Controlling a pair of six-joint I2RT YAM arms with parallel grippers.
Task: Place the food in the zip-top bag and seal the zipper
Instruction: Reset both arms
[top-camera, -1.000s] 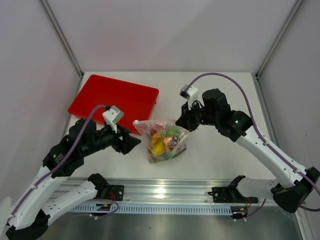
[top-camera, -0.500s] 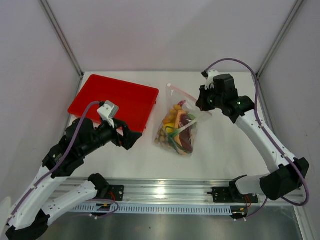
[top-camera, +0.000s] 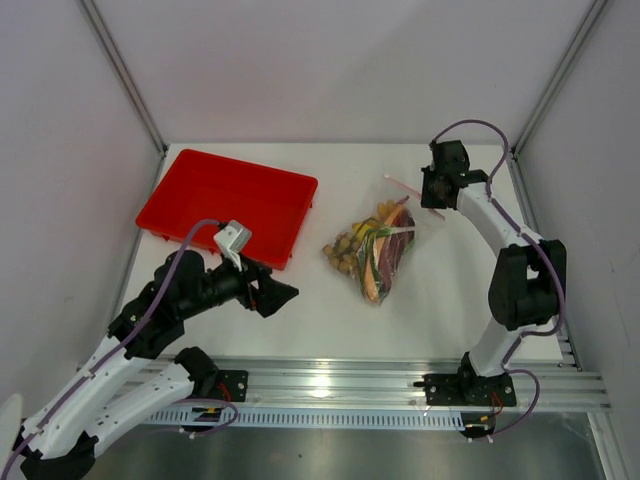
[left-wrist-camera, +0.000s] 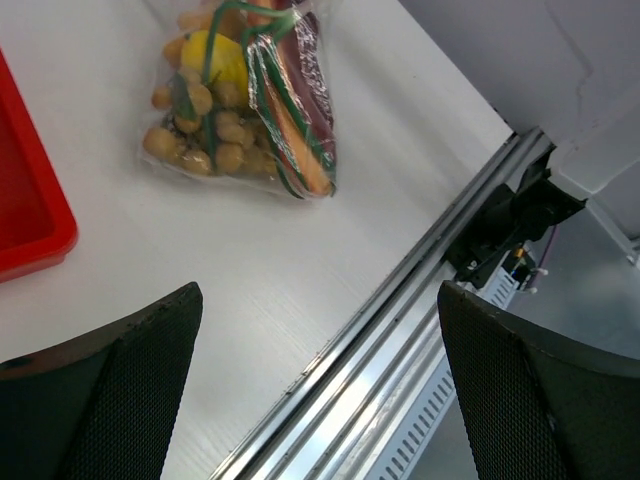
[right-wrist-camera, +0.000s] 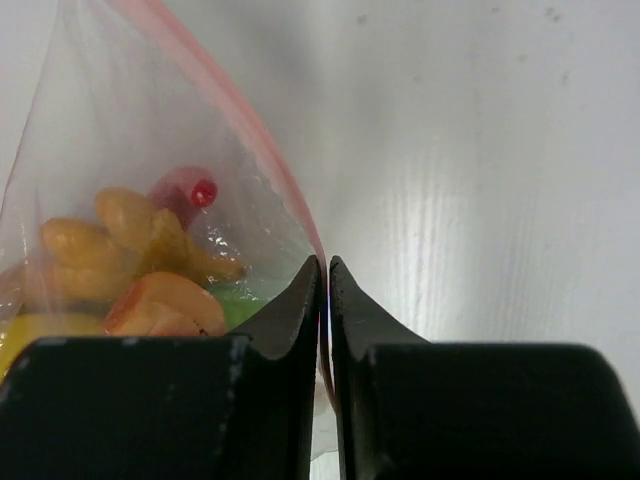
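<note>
"Right wrist view: what has the right end effector (right-wrist-camera: 322, 265) got?"

"Its two black fingers are pressed nearly together, and the pink zipper (right-wrist-camera: 250, 130) runs straight down into the slit between them. It is pinching that strip partway along the mouth of the zip-top bag (right-wrist-camera: 130, 170)."

"And the bag itself?"

"It spreads out to the left of those fingertips. From above, it lies on the white desk (top-camera: 450, 290), trailing from the right end effector (top-camera: 437, 190) toward the near side and the left arm. The pinched edge is the far end."

"Is the food in it?"

"Yes. In the left wrist view, a yellow lemon (left-wrist-camera: 222, 55), a brown nut cluster (left-wrist-camera: 200, 140) and a long orange piece (left-wrist-camera: 300, 150) with green stems across it all sit behind the clear plastic."

"Is the mouth sealed?"

"I cannot tell; the strip is too thin to judge."

"The left end effector (top-camera: 275, 297)?"

"Spread wide, with nothing between the fingers. Through its own camera the bag is ahead of it and well apart. The red tray (top-camera: 225, 200) shows at its left, and the metal rail (left-wrist-camera: 400, 330) at the desk's edge lies to its right."
</note>
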